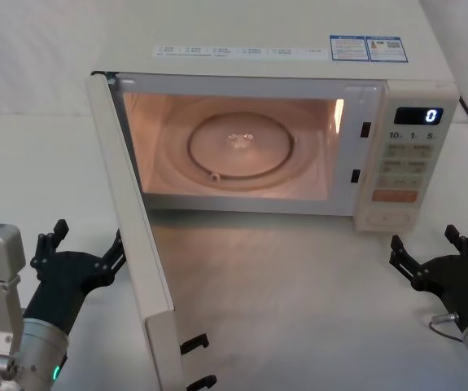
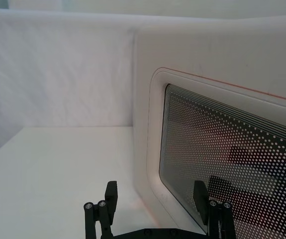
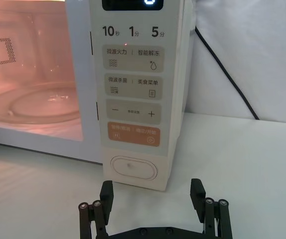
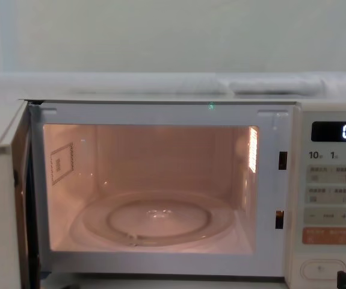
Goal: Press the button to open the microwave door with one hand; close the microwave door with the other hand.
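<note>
Half done by the look of it: microwave door [image 1: 132, 236] stands wide open toward the desk's front edge, cavity lit. Left gripper [image 1: 83, 244] is spread, just outside the door's outer face; right gripper [image 1: 437, 248] is spread too, just short of the button [image 3: 133, 168]. Risks: a fast left push slams the door or skids the microwave [image 1: 290, 73]; a finger could catch the door edge.

The microwave's [image 3: 133, 89] black display [image 1: 417, 116] reads "0", with "10", "1", "5" printed beneath it.
</note>
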Action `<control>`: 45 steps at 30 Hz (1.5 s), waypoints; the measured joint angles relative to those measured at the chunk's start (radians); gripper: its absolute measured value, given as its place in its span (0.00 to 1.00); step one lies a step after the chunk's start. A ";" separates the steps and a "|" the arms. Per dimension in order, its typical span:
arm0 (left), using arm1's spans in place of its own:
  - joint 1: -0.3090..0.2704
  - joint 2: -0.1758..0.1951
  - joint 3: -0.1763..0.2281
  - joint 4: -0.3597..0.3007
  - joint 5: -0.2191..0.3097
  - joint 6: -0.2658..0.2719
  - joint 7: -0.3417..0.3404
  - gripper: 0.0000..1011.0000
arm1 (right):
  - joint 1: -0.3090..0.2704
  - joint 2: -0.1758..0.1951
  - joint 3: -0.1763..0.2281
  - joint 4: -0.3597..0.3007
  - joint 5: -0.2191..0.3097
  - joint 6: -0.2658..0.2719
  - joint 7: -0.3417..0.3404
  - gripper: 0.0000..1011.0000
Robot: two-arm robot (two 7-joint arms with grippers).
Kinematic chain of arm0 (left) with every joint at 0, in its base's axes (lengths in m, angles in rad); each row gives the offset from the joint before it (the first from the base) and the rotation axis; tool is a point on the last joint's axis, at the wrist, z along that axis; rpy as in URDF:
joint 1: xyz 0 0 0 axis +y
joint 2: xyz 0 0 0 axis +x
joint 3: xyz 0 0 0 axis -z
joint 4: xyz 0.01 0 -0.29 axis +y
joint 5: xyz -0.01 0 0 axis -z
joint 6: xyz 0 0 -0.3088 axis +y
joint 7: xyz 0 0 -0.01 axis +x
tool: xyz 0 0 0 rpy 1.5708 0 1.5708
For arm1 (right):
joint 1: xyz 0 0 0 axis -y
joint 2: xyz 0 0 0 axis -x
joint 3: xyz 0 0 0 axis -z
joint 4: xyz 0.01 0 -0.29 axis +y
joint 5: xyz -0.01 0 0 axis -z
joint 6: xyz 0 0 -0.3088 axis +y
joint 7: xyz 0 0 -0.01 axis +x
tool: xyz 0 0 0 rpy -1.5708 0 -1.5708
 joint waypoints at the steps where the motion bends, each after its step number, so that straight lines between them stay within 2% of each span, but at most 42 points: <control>1: 0.000 0.000 0.000 0.000 0.000 0.000 0.000 0.99 | 0.000 0.000 0.000 0.000 0.000 0.000 0.000 0.99; 45: 0.000 0.000 0.000 0.000 0.000 0.000 0.000 0.99 | 0.000 0.000 0.000 0.000 0.000 0.000 0.000 0.99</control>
